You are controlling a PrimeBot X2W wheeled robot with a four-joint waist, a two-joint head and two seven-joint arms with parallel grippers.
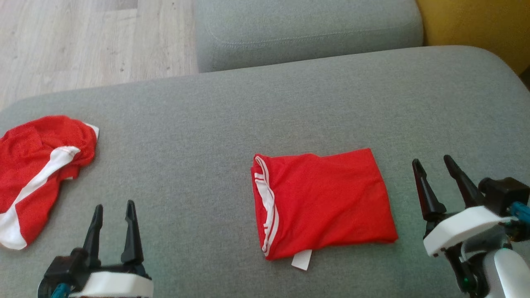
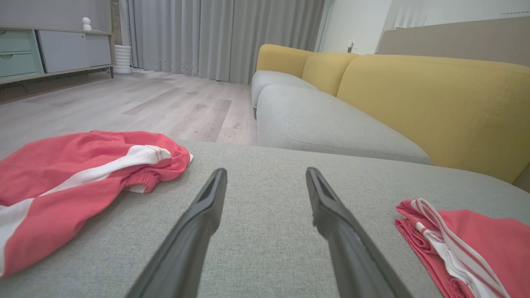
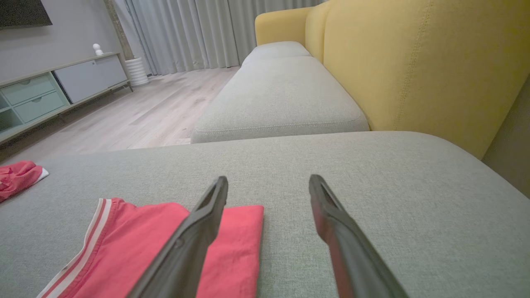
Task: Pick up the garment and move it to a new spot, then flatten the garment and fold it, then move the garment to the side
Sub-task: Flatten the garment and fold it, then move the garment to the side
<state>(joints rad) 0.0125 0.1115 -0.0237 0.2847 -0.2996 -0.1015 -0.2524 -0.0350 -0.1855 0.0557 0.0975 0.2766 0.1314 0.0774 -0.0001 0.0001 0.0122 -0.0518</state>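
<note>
– Grey seat cushion [image 1: 232, 116] of a sofa, with a yellow backrest [image 1: 476, 25] at the far right and wood floor [image 1: 83, 41] at the far left. Where's the garment?
– The folded red garment [image 1: 327, 203] lies flat, right of the middle. Its white-trimmed edge is to the left and its label [image 1: 301, 260] pokes out at the near edge. It looks folded already, so I'd judge only the move to the side is left.
– And the grippers?
– The left gripper [image 1: 114, 205] is near left; the right gripper [image 1: 431, 159] is near right, just beside the fold. Both have their fingers spread wide and hold nothing, probably held clear so as not to disturb the cloth.
– That heap at the far left?
– A crumpled red-and-white garment [image 1: 37, 165], well apart from the fold, likely so the two don't tangle.
</note>
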